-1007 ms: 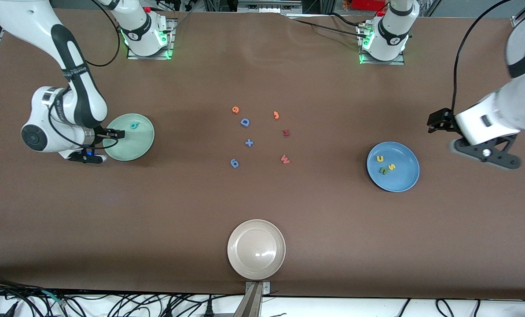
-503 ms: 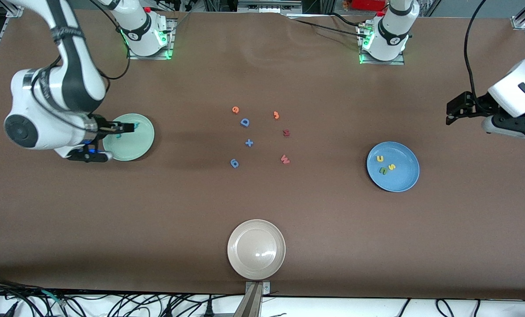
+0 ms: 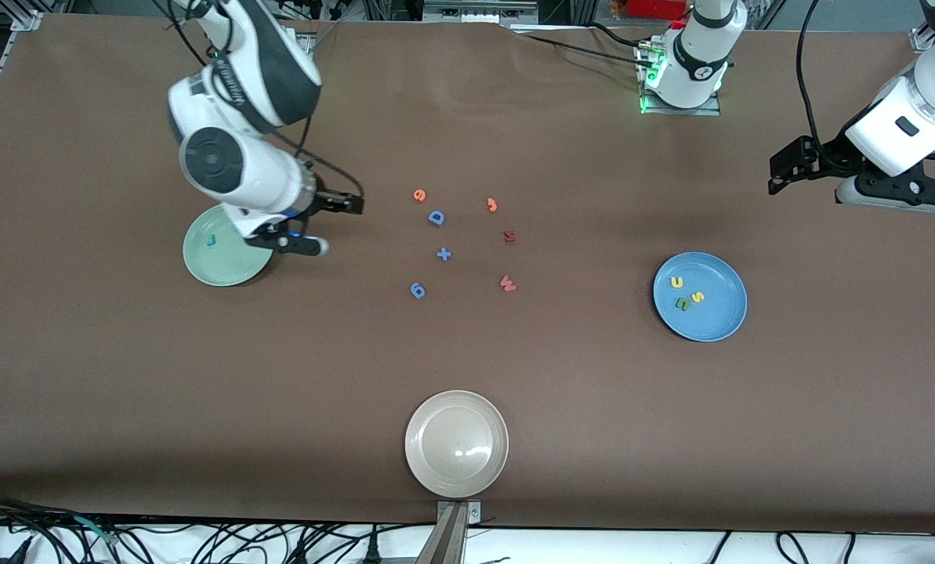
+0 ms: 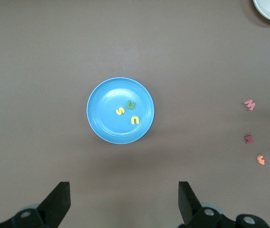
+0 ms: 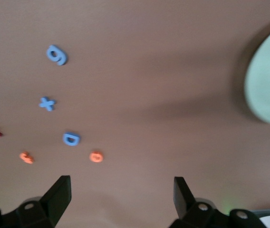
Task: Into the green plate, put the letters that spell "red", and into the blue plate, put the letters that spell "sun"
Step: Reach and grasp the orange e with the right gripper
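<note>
I see the right gripper (image 3: 355, 205) left of centre in the front view, fingers spread and empty, over bare table between the green plate (image 3: 201, 262) and the orange "e" (image 3: 419, 195); a teal letter (image 3: 212, 240) lies in that plate. At the upper right the left gripper (image 3: 779, 171) waits released, while the blue plate (image 3: 722, 313) at centre right holds the yellow "u" (image 3: 677, 283), yellow "s" (image 3: 698, 297) and green "n" (image 3: 682, 304)

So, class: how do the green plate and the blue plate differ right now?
The green plate is pale mint; the blue plate is medium blue. The green plate shows one teal letter and the right arm covers part of it; the blue plate is in full view with three letters. Both are round, rimmed and look alike in size.
</note>
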Robot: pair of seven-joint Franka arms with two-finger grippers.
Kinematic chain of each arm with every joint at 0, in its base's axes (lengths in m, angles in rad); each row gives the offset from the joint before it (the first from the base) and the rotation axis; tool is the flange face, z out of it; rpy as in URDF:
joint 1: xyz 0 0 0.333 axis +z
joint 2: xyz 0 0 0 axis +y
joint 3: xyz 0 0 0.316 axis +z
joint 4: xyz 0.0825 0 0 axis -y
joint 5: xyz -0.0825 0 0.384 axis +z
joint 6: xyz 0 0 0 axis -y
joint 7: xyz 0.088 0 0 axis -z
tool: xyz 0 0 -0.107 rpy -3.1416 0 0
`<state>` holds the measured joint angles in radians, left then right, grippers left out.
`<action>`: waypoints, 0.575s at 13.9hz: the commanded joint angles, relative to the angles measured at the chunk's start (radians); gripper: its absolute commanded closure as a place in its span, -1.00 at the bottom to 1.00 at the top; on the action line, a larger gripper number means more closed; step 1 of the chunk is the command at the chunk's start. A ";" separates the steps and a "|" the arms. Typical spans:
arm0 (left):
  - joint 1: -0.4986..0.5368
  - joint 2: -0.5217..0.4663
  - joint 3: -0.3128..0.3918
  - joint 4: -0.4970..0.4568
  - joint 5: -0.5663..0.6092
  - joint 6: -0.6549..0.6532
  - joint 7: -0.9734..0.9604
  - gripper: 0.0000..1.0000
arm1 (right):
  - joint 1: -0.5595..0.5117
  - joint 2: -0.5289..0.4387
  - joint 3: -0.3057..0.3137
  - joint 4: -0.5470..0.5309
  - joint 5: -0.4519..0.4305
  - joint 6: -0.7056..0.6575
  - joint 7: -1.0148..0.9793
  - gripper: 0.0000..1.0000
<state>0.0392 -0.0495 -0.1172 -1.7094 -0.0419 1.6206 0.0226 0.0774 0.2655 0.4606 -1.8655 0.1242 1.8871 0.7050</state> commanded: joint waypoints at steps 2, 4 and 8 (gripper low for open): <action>-0.013 -0.007 0.013 -0.001 -0.021 -0.030 -0.010 -1.00 | -0.008 0.063 0.096 -0.078 -0.001 0.176 0.184 -0.90; -0.013 0.000 0.010 0.010 -0.018 -0.034 -0.012 -1.00 | -0.007 0.083 0.131 -0.147 -0.006 0.300 0.232 -0.89; -0.018 0.000 -0.021 0.013 0.037 -0.041 -0.015 -1.00 | 0.012 0.107 0.138 -0.248 -0.049 0.417 0.264 -0.89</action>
<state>0.0321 -0.0492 -0.1322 -1.7093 -0.0351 1.6023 0.0213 0.0886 0.3753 0.5904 -2.0567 0.1121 2.2403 0.9279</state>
